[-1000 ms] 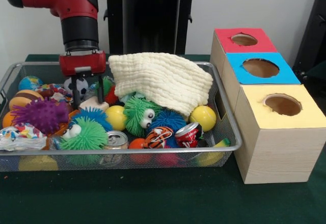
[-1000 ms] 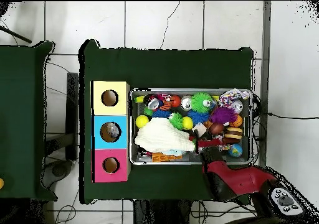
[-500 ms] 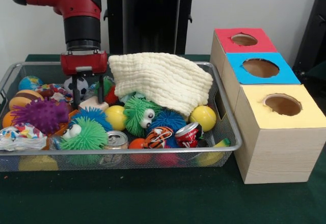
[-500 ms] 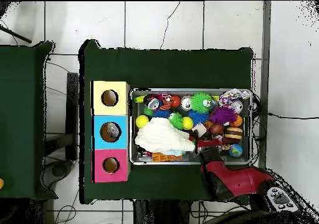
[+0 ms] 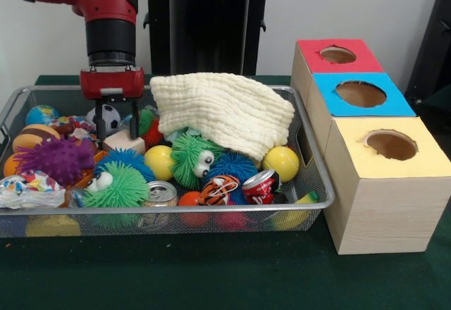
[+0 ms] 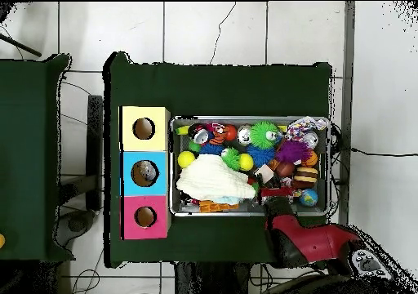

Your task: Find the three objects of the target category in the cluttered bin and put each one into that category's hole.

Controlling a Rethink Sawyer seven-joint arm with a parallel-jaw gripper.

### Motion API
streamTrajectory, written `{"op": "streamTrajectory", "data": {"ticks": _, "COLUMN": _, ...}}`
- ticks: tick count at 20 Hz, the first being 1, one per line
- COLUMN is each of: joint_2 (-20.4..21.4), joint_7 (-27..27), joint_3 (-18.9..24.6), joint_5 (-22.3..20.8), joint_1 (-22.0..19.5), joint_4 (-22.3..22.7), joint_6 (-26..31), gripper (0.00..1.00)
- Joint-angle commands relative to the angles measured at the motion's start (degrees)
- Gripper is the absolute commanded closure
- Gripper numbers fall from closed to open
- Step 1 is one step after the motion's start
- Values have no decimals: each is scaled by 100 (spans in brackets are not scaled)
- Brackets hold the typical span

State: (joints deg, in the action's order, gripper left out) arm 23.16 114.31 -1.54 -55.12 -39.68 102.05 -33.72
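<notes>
The silver wire-mesh bin (image 5: 211, 208) is crammed with toys; it also shows in the overhead view (image 6: 172, 167). My gripper (image 5: 118, 134) hangs over the bin's left part, its fingers open around a pale beige block (image 5: 131, 143) resting on the pile. In the overhead view the gripper (image 6: 274, 189) is at the bin's lower edge. Around it lie a soccer ball (image 5: 109, 116), a purple spiky ball (image 5: 56, 158), a green fuzzy toy with eyes (image 5: 116, 183) and a yellow ball (image 5: 161, 162). A cream cloth (image 5: 225, 113) covers the bin's back right part.
Three wooden boxes with round holes stand to the right of the bin: red top (image 5: 310, 51), blue top (image 5: 402, 103), yellow top (image 5: 352, 148). Drink cans (image 5: 261, 183) and another yellow ball (image 5: 282, 162) lie at the bin's front. The red arm (image 6: 309, 242) reaches in from below.
The gripper has shifted slightly left. The pale beige block is still on the pile.
</notes>
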Motion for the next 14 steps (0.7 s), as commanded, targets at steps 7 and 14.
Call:
{"op": "streamTrajectory", "data": {"ticks": 7, "joint_2": 408, "joint_7": 722, "joint_3": -344, "joint_5": 265, "joint_1": 349, "joint_4": 992, "joint_6": 1090, "gripper": 0}}
{"op": "streamTrajectory", "data": {"ticks": 14, "joint_2": 444, "joint_7": 740, "joint_3": -457, "joint_5": 464, "joint_1": 462, "joint_4": 1218, "joint_6": 946, "gripper": 0}}
